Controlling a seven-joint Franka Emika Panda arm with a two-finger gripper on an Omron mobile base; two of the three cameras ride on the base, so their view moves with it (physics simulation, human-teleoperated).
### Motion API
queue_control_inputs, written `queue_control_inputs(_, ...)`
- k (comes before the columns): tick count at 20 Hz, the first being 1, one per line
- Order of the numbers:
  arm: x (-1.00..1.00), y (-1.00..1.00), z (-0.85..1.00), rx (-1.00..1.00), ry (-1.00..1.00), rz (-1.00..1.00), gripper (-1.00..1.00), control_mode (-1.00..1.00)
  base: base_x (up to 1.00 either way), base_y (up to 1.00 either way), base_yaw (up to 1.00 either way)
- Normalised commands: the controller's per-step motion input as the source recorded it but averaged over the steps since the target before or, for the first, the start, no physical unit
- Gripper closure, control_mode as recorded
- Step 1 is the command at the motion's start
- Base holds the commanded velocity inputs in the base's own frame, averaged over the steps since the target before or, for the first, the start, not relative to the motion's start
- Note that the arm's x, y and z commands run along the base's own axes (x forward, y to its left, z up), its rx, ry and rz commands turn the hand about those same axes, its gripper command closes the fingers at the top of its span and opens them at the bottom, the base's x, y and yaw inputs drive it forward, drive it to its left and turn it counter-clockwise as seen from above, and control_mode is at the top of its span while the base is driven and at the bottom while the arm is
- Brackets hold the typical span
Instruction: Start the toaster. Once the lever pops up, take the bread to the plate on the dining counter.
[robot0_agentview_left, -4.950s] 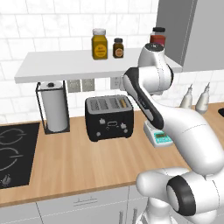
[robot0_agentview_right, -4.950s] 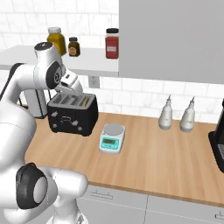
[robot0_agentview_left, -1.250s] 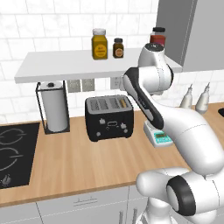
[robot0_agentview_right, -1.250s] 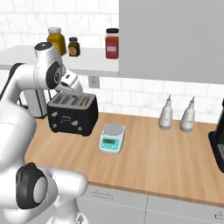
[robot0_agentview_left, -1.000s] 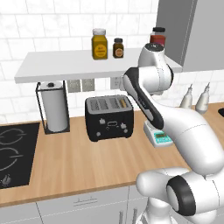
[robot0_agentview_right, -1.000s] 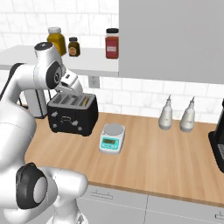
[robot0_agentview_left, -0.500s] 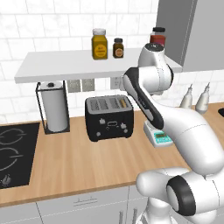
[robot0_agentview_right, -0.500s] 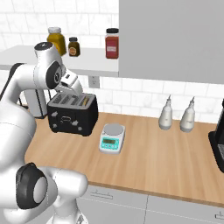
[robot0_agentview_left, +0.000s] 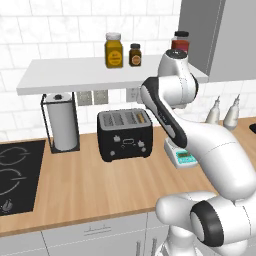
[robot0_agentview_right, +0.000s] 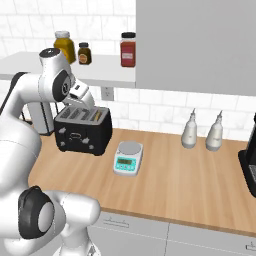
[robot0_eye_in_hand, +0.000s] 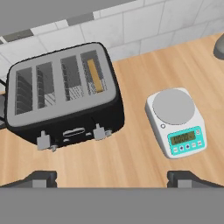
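The black toaster with its silvery slotted top stands on the wood worktop against the tiled wall, also seen as the toaster and the toaster. The bread, a brown slice, sits down in the slot nearest the scale. Two pale levers stick out of the toaster's front. My gripper hangs open above the worktop in front of the toaster, holding nothing and touching nothing. In the right base view the gripper appears in front of the toaster's top. The plate and the dining counter are out of view.
A white-and-teal scale stands right of the toaster. A paper-towel roll and a black hob lie to its left. Two pale bottles stand by the wall. Jars sit on the shelf above.
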Motion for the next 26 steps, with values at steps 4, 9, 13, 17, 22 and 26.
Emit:
queue_control_inputs(4, 0.00, 0.00, 0.00, 0.00, 0.00, 0.00, -1.00, -1.00, 0.00, 0.00, 0.00)
queue_control_inputs(9, 0.00, 0.00, 0.00, 0.00, 0.00, 0.00, -1.00, -1.00, 0.00, 0.00, 0.00)
queue_control_inputs(13, 0.00, 0.00, 0.00, 0.00, 0.00, 0.00, -1.00, -1.00, 0.00, 0.00, 0.00)
queue_control_inputs(17, 0.00, 0.00, 0.00, 0.00, 0.00, 0.00, -1.00, -1.00, 0.00, 0.00, 0.00)
queue_control_inputs(22, 0.00, 0.00, 0.00, 0.00, 0.00, 0.00, -1.00, -1.00, 0.00, 0.00, 0.00)
queue_control_inputs(26, 0.00, 0.00, 0.00, 0.00, 0.00, 0.00, -1.00, -1.00, 0.00, 0.00, 0.00)
